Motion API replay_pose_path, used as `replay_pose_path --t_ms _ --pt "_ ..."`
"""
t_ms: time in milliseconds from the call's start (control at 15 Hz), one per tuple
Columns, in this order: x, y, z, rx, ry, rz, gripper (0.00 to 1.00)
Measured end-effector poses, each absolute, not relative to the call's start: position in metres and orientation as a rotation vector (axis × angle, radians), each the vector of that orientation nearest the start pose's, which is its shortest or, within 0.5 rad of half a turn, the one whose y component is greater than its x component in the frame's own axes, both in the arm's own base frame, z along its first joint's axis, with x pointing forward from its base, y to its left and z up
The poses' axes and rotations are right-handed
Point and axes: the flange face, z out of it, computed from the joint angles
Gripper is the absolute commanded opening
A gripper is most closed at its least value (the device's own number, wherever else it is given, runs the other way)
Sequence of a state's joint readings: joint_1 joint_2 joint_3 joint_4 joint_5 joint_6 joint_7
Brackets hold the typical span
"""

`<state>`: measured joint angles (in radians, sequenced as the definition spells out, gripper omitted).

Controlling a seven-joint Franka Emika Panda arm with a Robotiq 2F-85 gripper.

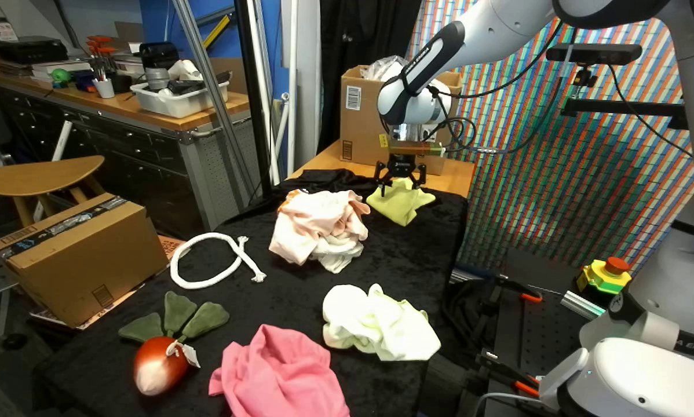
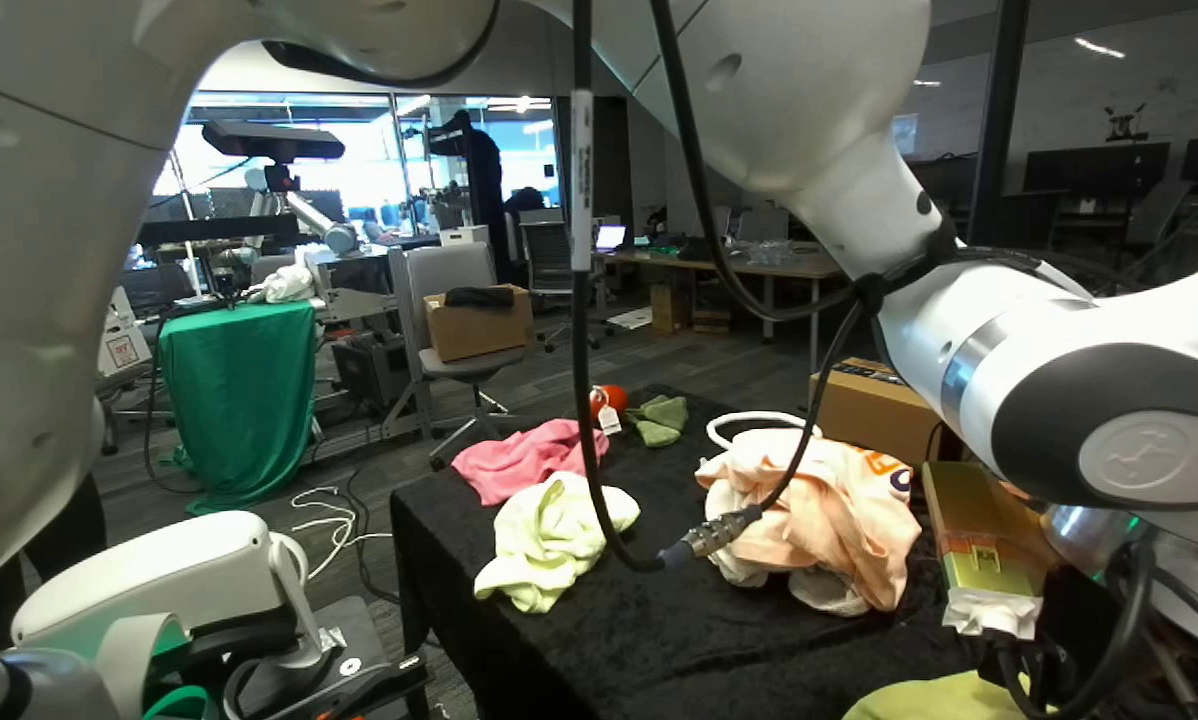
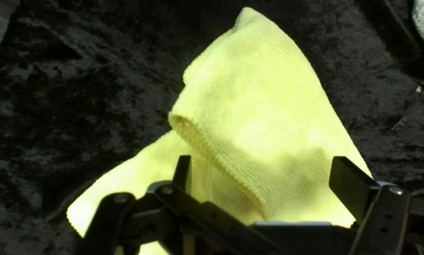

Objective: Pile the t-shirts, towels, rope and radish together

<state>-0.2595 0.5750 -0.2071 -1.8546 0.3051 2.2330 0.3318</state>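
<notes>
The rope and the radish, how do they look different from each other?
The rope is white, but the radish is red with a whitish tip and green leaves.
The rope is long and thin, bent into a loop; the radish is a fat, rounded bulb.
The radish has a white tag on it, while the rope shows none.
Both lie on the black cloth.

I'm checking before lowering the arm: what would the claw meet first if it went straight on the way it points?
Most likely the yellow cloth: the claw points down at it with open jaws. Whether there is a gap or it touches, I can't tell.
</notes>
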Motion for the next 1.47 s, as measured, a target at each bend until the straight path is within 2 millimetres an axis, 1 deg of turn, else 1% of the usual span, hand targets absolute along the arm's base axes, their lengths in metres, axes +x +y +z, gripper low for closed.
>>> replay_pose_path --t_ms 267,867,1467 --pt "0.563 -0.267 0.200 -2.653 1.430 0.246 1.00" --pt "0.571 -0.251 0.206 -2.650 1.379 0.295 1.00" --pt "0.571 -0.245 0.206 -2.644 1.358 0.350 1.00"
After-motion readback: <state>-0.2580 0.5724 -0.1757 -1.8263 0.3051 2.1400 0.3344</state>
